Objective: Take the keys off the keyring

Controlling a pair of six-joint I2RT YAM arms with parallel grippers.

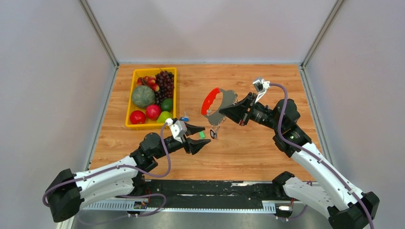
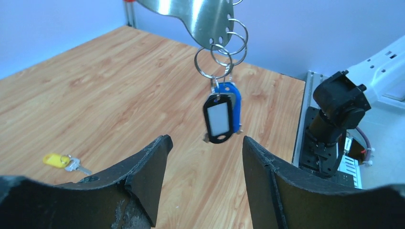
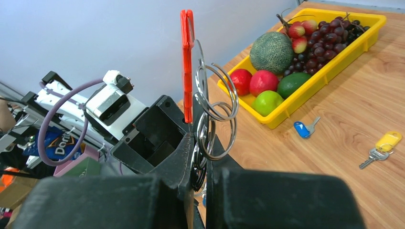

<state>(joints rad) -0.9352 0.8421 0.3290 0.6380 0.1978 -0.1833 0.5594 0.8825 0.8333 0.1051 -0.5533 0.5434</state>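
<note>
Left wrist view: my left gripper (image 2: 205, 141) stands spread near the hanging black key (image 2: 218, 119), apparently not touching. My right gripper (image 3: 200, 160) pinches the keyring (image 3: 187, 62).

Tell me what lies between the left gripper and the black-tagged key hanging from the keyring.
Nothing: in the left wrist view only air separates the open left gripper from the black-tagged key, with wooden table behind.

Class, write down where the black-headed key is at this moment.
In the left wrist view the black-headed key hangs from the keyring's wire loops, in front of a blue key, just beyond the left gripper's open fingers.
</note>
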